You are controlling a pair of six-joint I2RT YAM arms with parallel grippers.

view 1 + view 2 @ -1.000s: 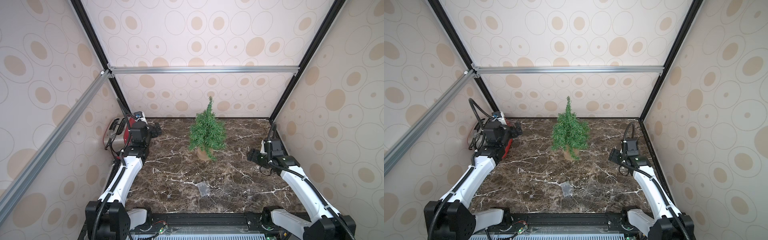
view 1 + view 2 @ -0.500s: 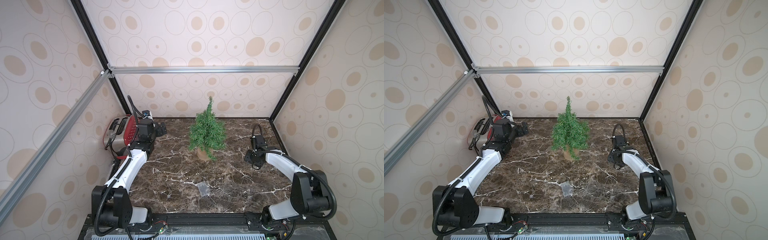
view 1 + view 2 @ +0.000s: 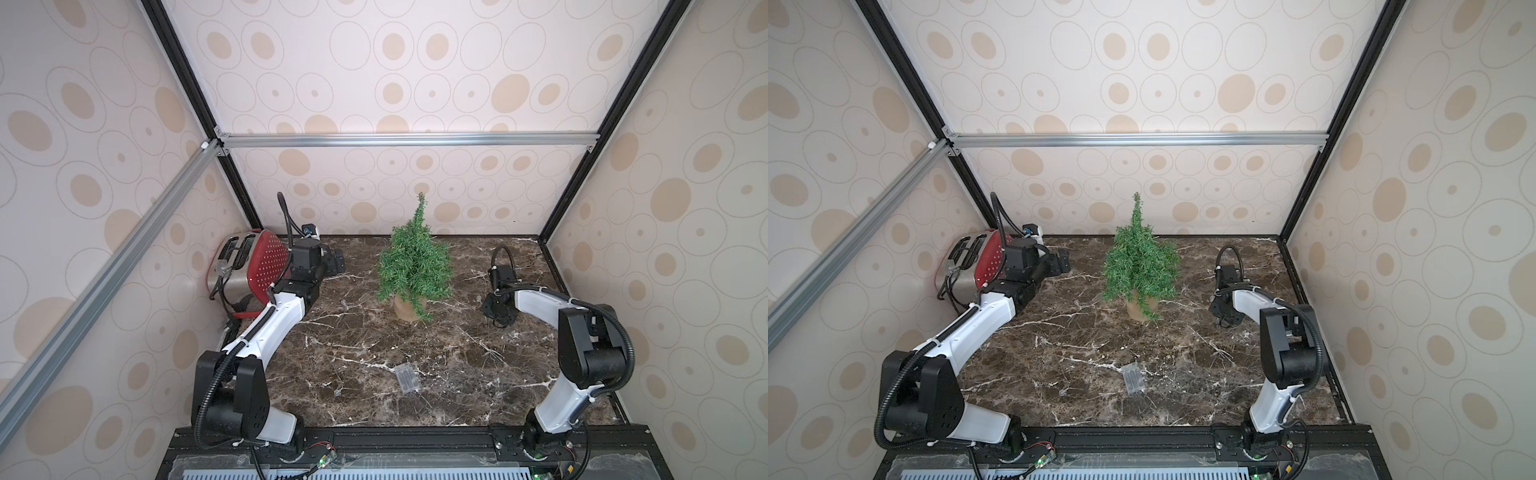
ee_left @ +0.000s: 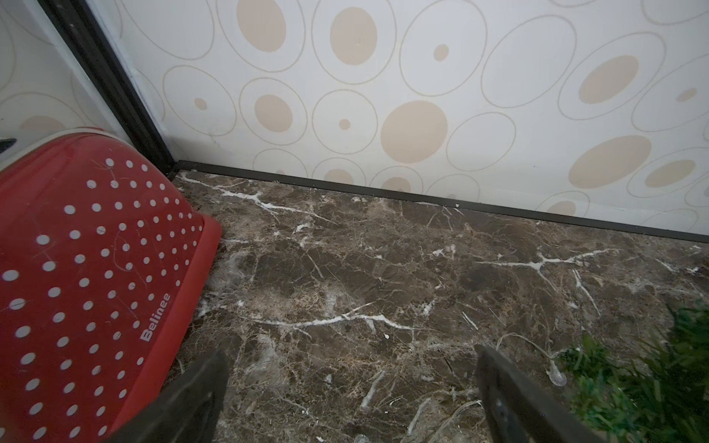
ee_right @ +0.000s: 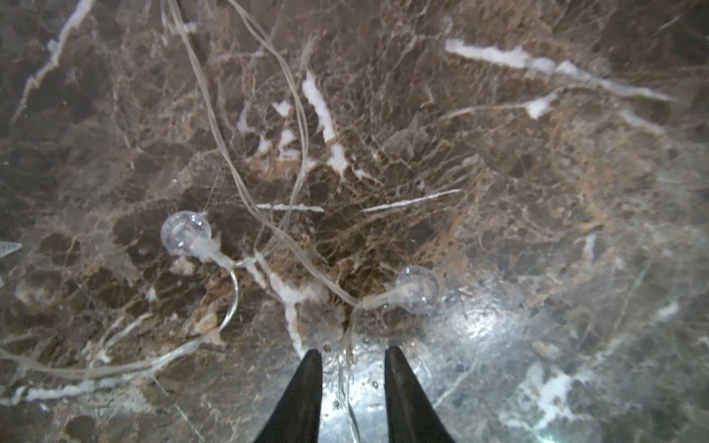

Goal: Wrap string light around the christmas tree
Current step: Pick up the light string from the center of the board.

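String light (image 5: 185, 233), clear ball bulbs, on veined marble (image 5: 537, 191); we see right gripper (image 5: 353, 349) low, narrow astride it; left gripper (image 4: 349, 351) wide.

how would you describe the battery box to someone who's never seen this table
Start at the green christmas tree on the dark marble table. Nearer the camera than its base lies the battery box: a clear flat rectangle, unlike the tiny round bulbs.

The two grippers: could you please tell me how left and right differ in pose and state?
The left gripper has its jaws wide apart; the right gripper has them narrowly apart, astride a strand of the string light. The left gripper hangs beside the toaster; the right gripper points down, close to the table. Both are clear of the christmas tree.
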